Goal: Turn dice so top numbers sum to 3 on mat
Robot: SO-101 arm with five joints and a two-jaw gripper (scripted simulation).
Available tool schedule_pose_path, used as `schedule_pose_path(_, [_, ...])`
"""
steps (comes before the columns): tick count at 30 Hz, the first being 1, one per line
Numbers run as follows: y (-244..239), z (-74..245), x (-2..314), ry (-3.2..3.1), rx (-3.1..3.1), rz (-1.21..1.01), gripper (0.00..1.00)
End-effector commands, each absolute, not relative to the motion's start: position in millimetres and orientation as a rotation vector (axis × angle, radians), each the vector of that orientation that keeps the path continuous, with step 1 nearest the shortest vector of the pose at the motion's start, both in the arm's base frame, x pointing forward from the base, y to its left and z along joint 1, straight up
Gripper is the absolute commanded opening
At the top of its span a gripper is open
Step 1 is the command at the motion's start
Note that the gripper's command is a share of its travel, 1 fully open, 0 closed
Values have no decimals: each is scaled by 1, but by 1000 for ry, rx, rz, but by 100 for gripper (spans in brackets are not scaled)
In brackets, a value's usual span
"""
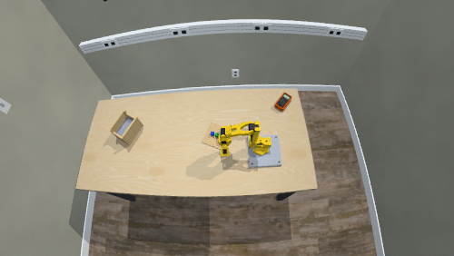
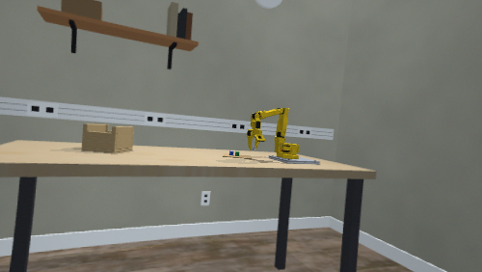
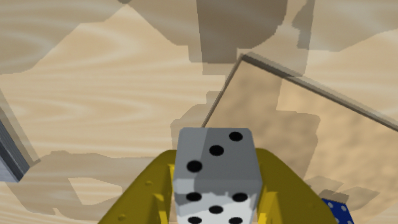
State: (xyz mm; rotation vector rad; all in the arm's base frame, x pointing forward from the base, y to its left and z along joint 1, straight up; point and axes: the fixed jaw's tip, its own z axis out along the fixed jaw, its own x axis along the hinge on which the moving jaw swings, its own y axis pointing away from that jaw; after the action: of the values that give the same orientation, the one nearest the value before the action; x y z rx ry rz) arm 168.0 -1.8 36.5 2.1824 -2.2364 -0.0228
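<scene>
In the wrist view my yellow gripper (image 3: 217, 195) is shut on a white die (image 3: 217, 172) and holds it above the table. The die's face away from the camera shows three pips; the face toward the camera shows at least five. The tan mat (image 3: 310, 130) lies below and to the right, its corner just beyond the die. A blue die (image 3: 340, 212) peeks in at the bottom right, on the mat. In the top view the gripper (image 1: 223, 150) hangs over the mat's near edge (image 1: 213, 135), with the blue die (image 1: 212, 133) and a green die (image 1: 217, 134) on the mat.
The arm's grey base plate (image 1: 265, 152) sits right of the mat. A wooden box (image 1: 126, 127) stands at the table's left. An orange multimeter (image 1: 282, 101) lies at the back right corner.
</scene>
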Motion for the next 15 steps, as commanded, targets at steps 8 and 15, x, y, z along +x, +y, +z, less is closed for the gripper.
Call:
schedule_pose_path(8, [34, 38, 150, -1968, 2441, -7, 0])
schedule_pose_path(15, [46, 37, 141, -1858, 2526, -7, 0])
